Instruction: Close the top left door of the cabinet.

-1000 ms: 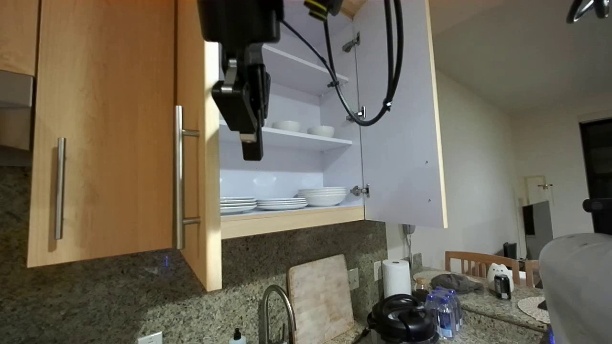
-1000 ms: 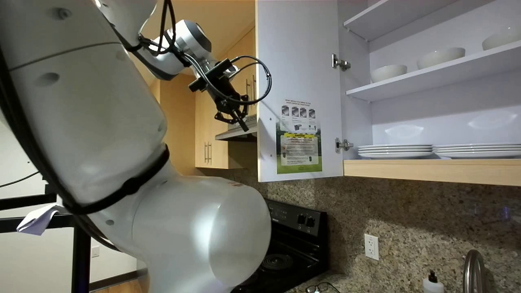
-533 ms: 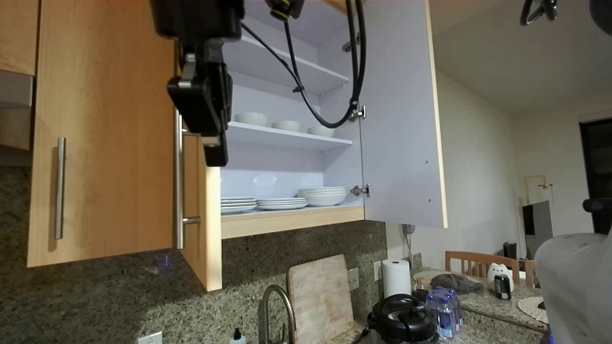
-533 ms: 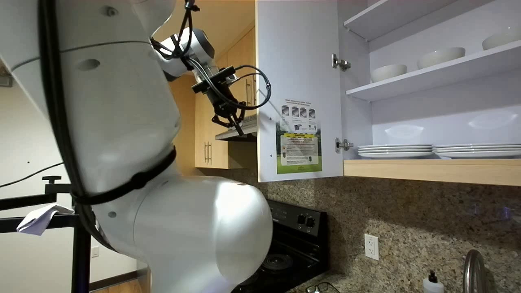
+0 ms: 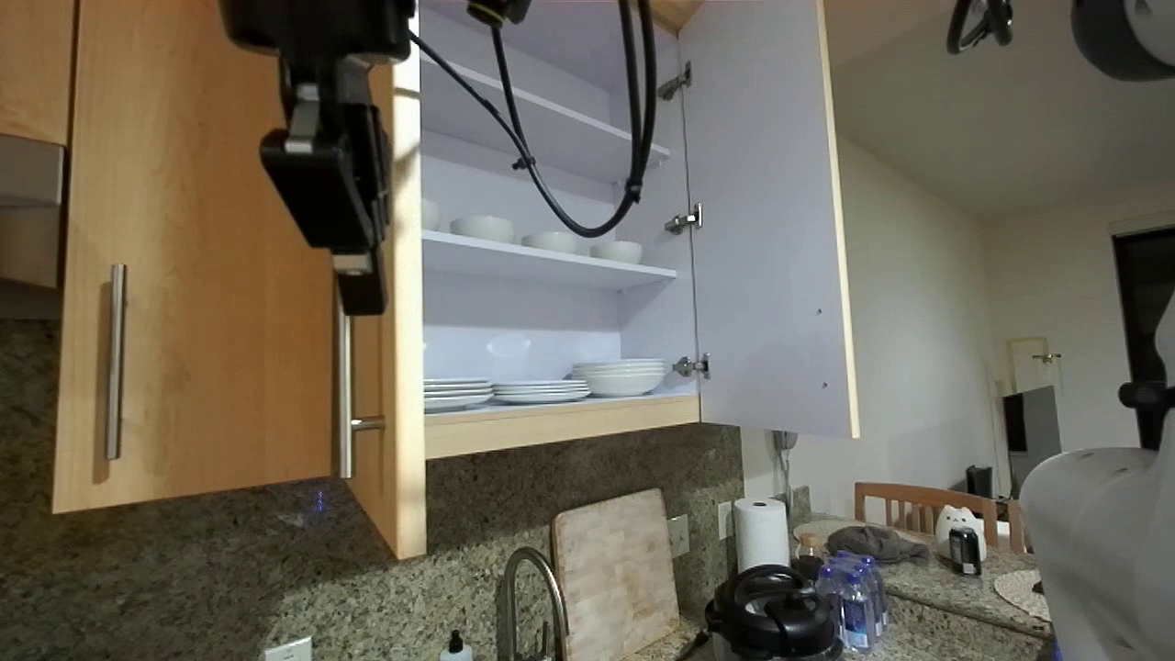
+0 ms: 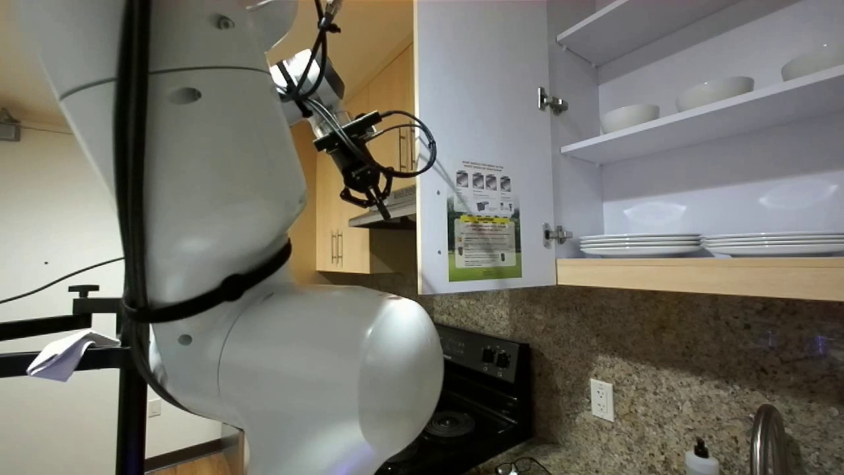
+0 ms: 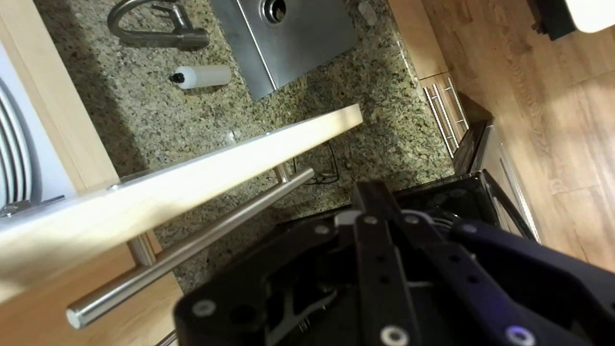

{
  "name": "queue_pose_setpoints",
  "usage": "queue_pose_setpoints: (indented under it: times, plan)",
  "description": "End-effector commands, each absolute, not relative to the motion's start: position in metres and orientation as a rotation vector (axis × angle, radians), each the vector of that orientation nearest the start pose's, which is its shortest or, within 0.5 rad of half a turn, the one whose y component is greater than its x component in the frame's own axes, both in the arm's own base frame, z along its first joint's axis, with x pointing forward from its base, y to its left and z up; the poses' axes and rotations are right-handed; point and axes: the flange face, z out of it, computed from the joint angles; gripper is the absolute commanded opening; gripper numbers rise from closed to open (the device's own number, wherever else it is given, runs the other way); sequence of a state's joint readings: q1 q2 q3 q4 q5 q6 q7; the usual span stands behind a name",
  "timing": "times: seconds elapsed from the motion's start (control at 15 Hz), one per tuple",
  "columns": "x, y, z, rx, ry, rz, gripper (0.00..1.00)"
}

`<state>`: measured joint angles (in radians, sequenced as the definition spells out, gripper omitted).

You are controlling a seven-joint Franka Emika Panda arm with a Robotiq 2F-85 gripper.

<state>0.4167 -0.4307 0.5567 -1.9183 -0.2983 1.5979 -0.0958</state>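
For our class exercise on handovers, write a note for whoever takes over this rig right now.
Gripper: closed, holding nothing.
Top left door: open on the cabinet; the gripper is on the side with the bar handle, apparently not touching it.
Done: no closing yet.
Left: swing the door shut, probably by pushing from the handle side. The right door, also open, isn't part of the job.

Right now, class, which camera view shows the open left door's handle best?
The wrist view: the handle shows there end to end, with nothing across it. In an exterior view the fingers cover its upper part, leaving the lower end visible; in an exterior view the left door, seen from inside, hides it.
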Motion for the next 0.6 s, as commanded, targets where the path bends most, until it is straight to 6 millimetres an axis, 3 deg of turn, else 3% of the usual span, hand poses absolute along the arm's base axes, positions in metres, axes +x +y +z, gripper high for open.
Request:
queue_pose_setpoints:
  times: [0.0, 0.27, 0.53]
  plan:
    - [0.2325, 0.3842, 0.6579, -3.079, -1.868, -0.595, 0.00]
    - [0.2356, 0.3907, 0.6619, -3.084, -1.892, -0.777, 0.00]
    - [0.2397, 0.3895, 0.6659, -3.137, -1.873, -0.850, 0.00]
